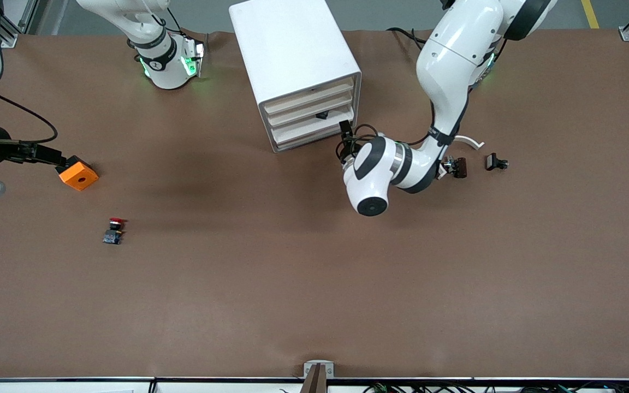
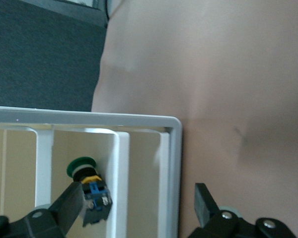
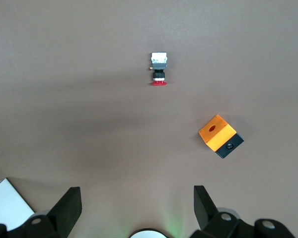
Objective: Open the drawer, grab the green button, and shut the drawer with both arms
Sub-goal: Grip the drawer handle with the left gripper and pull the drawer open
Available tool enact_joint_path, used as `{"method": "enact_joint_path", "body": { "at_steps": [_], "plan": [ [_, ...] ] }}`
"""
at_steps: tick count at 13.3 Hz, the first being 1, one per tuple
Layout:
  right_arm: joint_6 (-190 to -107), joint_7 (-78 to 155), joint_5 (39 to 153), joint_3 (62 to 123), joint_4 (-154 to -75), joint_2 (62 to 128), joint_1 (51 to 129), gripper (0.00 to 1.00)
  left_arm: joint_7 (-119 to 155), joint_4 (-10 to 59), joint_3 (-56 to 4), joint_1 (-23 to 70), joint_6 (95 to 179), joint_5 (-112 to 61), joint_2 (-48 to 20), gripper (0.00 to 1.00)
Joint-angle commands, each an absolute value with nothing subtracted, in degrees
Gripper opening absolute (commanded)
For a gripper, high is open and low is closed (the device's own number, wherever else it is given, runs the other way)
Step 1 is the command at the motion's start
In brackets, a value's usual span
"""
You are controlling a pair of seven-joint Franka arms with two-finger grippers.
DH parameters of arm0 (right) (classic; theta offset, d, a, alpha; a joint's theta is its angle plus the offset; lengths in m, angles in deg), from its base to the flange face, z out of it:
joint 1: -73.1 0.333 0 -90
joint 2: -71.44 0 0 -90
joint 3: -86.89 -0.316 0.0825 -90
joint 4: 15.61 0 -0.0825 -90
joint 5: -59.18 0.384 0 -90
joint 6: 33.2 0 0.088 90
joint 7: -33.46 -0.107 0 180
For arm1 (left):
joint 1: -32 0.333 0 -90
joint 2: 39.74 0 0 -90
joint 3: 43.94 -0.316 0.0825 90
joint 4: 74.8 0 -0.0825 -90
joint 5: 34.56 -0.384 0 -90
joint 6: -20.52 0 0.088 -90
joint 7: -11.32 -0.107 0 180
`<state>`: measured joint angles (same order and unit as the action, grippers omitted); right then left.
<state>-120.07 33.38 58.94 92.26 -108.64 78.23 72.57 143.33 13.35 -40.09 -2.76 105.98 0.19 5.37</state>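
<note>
Your left gripper, jaws spread, straddles the white cabinet's wall; closing may miss the tiny green-capped button beside one finger.

Right gripper moves, released.

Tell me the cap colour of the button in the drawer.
Green; the button shows best in the left wrist view.

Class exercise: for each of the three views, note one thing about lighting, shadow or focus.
Front view: even light, soft shadow on the brown table before the white cabinet. Left wrist view: the green-capped button in the drawer is slightly soft. Right wrist view: the orange cube and red-capped button look sharp.
</note>
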Motion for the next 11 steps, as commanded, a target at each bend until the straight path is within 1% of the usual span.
{"method": "enact_joint_path", "body": {
  "at_steps": [1, 4, 5, 6, 8, 9, 10, 11],
  "plan": [
    [-120.2, 33.4, 57.8, 92.3, -106.5, 79.9, 72.3, 1.00, 144.8, 13.5, -40.3, -5.5, 104.7, 1.1, 6.1, 0.85],
    [-120.1, 32.6, 56.9, 92.3, -106.5, 79.9, 72.9, 1.00, 143.9, 13.4, -39.2, -6.1, 105.1, 1.2, 7.0, 0.82],
    [-120.1, 32.5, 56.9, 92.3, -106.5, 79.9, 73.0, 1.00, 143.6, 13.4, -39.0, -6.1, 105.2, 1.5, 7.2, 0.78],
    [-120.1, 32.5, 56.8, 92.2, -106.5, 79.9, 73.2, 1.00, 142.9, 13.4, -39.0, -6.4, 105.2, 1.7, 7.2, 0.69],
    [-120.6, 32.3, 57.8, 92.2, -106.5, 79.9, 72.8, 1.00, 142.5, 13.4, -38.9, -7.4, 105.3, 1.8, 7.4, 0.43],
    [-120.8, 32.3, 57.9, 92.2, -106.6, 79.9, 72.7, 1.00, 142.5, 13.4, -38.9, -7.8, 105.3, 1.7, 7.5, 0.32],
    [-120.8, 32.3, 57.9, 92.2, -106.8, 79.9, 72.9, 1.00, 142.5, 13.4, -38.9, -7.6, 105.3, 1.7, 7.5, 0.12],
    [-120.8, 32.3, 57.9, 92.2, -106.8, 79.9, 72.9, 1.00, 142.5, 13.2, -39.0, -7.6, 105.3, 1.6, 7.5, 0.00]
  ]
}}
